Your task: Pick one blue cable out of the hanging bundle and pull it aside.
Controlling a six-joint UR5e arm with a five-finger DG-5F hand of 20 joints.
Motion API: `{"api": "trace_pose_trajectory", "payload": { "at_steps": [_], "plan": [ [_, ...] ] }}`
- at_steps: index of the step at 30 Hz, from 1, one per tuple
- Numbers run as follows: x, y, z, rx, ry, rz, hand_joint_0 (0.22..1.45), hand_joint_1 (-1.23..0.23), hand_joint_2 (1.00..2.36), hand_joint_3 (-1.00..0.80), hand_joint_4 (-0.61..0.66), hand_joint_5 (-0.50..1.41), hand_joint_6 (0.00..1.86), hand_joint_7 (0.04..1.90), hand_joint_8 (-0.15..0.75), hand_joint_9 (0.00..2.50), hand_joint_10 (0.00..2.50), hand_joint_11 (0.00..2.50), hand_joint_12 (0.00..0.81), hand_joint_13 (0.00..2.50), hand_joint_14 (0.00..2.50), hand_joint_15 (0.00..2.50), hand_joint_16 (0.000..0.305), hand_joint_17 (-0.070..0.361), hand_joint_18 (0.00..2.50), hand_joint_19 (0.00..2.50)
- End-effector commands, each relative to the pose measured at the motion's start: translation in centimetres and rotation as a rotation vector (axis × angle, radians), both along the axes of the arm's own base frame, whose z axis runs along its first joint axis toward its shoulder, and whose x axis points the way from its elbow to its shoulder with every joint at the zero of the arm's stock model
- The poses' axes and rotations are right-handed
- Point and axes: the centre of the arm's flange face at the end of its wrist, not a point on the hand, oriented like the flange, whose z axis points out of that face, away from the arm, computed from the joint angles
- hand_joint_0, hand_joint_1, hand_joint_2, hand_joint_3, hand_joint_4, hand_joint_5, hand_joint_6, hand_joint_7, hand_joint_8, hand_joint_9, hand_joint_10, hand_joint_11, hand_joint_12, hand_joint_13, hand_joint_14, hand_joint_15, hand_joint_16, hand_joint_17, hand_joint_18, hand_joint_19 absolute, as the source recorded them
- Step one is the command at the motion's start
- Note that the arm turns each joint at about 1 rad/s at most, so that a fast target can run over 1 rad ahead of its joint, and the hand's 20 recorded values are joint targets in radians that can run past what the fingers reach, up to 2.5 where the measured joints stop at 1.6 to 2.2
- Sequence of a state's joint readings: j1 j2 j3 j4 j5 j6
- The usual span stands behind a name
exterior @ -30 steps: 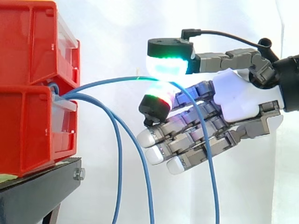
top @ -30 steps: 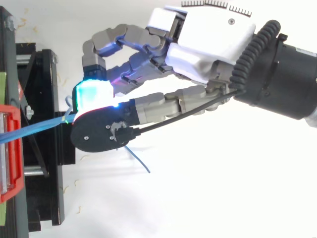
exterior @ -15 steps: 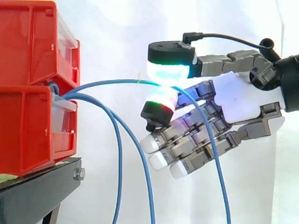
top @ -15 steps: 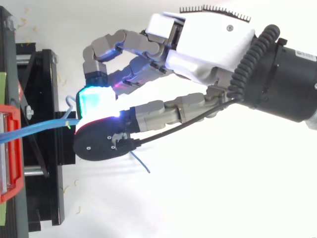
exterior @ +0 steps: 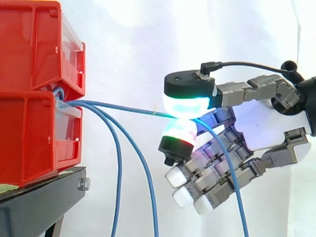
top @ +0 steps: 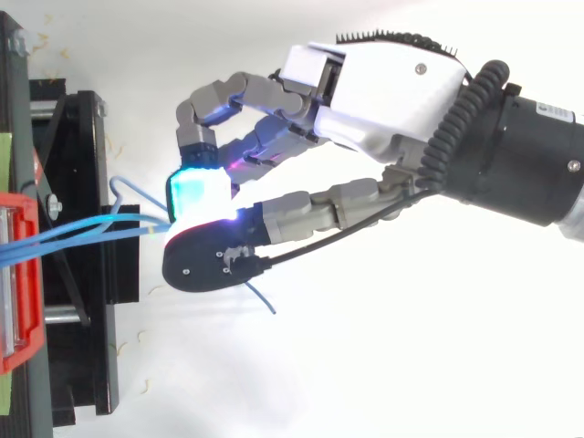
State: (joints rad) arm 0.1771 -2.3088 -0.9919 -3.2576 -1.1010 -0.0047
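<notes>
On the left, the red bins (exterior: 34,94) are stacked on the black stand (exterior: 44,197), and the cables come out of the gap between the upper and the lower bin. The two other cables (exterior: 117,168) hang down freely just to the right of the bins, well apart from the hand. The blue cable (exterior: 123,108) that I want runs almost straight to the right from that gap, and it looks rather tight to me. At its right end it is clamped between an upper and a lower glowing pad (exterior: 190,104). The other fingers lie below, half bent, and hold nothing that I can see. After the pinch, the cable drops down in front of these lower fingers. The hand (exterior: 261,128) is well to the right of the bins, before the white curtain (exterior: 148,39). I judge that the picking is done and the pulling aside is the step in hand. To do it well, I would move slowly and hold the pinch firm, because a thin cable can slip between such thick pads. I would also watch the straight part: if it becomes tighter, the cable may drag on the bin or slide out of the pads.
</notes>
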Motion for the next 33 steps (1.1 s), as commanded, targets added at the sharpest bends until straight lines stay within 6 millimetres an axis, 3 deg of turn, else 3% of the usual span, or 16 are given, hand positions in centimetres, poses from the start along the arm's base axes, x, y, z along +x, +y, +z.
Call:
{"api": "trace_pose_trajectory", "payload": {
  "at_steps": [1, 19, 26, 33],
  "plan": [
    [-0.3, 0.2, -0.2, -0.002, 0.026, 0.010, 0.59, -0.68, 1.07, 0.16, 0.08, -0.13, 0.88, 1.53, 0.364, 1.11, 0.01, 0.74, 0.472, 0.78, 0.01, 0.42, 0.070, 0.157, 0.57, 0.43],
    [-0.9, 0.8, -0.7, 0.006, 0.090, 0.075, 0.60, -0.69, 1.00, 0.17, 0.09, -0.13, 0.88, 1.52, 0.370, 1.12, 0.01, 0.78, 0.468, 0.80, 0.01, 0.43, 0.069, 0.154, 0.60, 0.45],
    [-2.3, 0.6, -4.1, 0.018, 0.142, 0.069, 0.60, -0.69, 1.00, 0.18, 0.09, -0.13, 0.88, 1.53, 0.372, 1.10, 0.02, 0.75, 0.470, 0.80, 0.01, 0.43, 0.069, 0.154, 0.61, 0.45],
    [-1.7, 0.4, -3.9, 0.078, 0.079, 0.049, 0.60, -0.69, 1.00, 0.19, 0.10, -0.13, 0.88, 1.54, 0.371, 1.09, 0.02, 0.75, 0.470, 0.80, 0.01, 0.43, 0.069, 0.155, 0.62, 0.46]
  ]
}}
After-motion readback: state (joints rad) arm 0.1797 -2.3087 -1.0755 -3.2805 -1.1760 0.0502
